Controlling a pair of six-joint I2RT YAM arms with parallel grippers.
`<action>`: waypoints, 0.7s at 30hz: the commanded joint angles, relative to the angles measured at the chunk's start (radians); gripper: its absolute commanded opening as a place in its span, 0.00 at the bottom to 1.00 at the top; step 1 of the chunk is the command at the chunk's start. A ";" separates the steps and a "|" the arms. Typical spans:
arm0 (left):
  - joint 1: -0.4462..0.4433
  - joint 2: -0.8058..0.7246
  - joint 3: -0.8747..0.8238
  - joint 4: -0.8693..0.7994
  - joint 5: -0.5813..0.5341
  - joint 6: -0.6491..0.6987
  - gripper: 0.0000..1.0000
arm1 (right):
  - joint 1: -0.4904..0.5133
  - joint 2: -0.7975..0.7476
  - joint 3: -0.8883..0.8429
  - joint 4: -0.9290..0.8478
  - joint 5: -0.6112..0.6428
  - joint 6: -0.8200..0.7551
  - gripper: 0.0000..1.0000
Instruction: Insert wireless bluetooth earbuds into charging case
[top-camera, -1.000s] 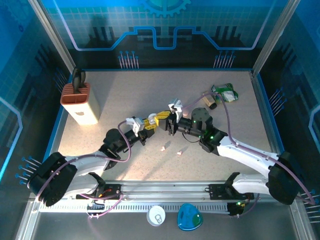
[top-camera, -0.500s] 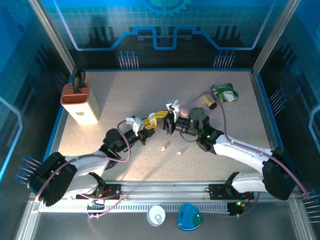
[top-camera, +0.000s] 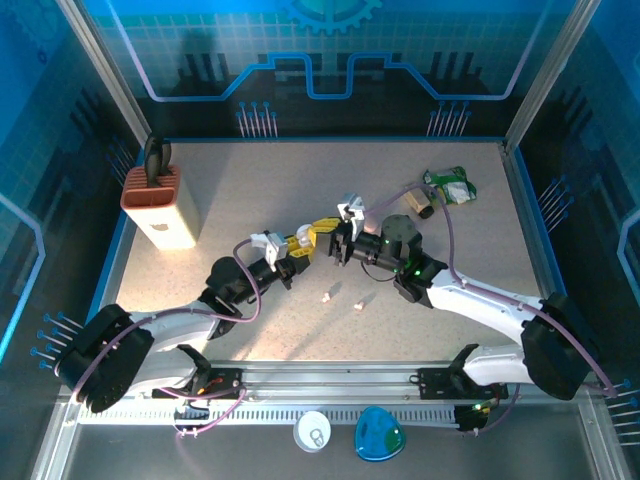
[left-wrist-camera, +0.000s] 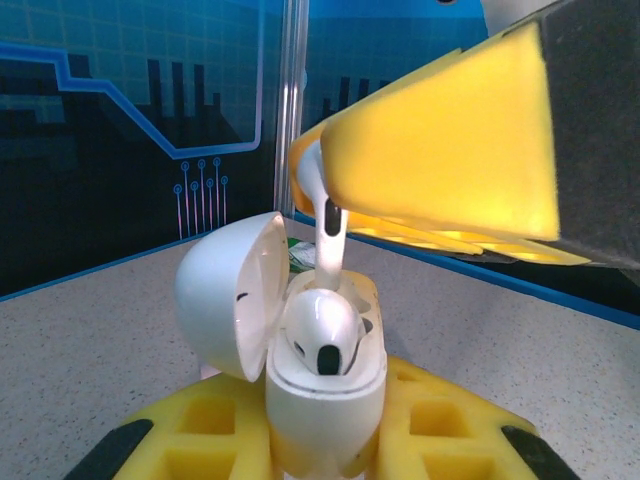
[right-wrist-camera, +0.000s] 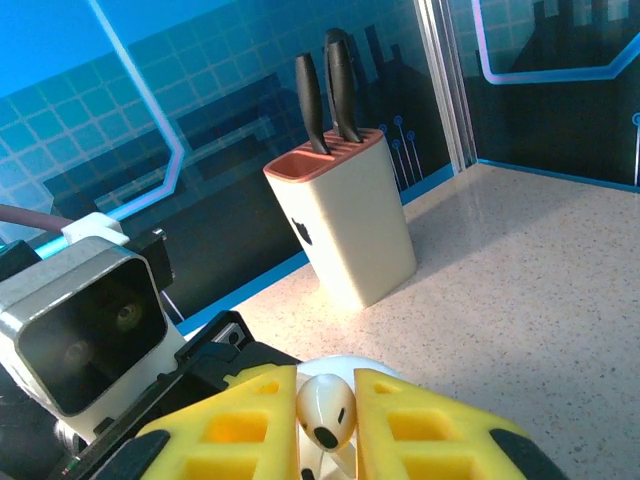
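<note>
Blue circuit-patterned walls (top-camera: 200, 40) enclose a speckled beige table (top-camera: 300, 190) framed by aluminium posts (top-camera: 101, 68).

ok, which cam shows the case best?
Left wrist: the case sits close, lid open, a seated bud inside. Right wrist catches just a white sliver; in top external it's too small to make out.

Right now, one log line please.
left claw: shut on charging case, lid open; right claw: shut on second earbud, over case; first earbud: seated

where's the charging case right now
In the left wrist view, the open charging case sits clamped between the left fingers, directly under the earbud the right fingers hold.
</note>
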 joint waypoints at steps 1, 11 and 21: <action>-0.007 -0.008 0.033 0.067 -0.006 -0.025 0.00 | -0.013 0.007 -0.021 0.063 -0.007 0.029 0.19; -0.007 0.006 0.050 0.073 -0.030 -0.029 0.00 | -0.014 0.029 -0.031 0.089 -0.052 0.063 0.19; -0.007 0.050 0.073 0.123 -0.050 -0.033 0.00 | -0.028 0.051 -0.053 0.100 -0.042 0.142 0.19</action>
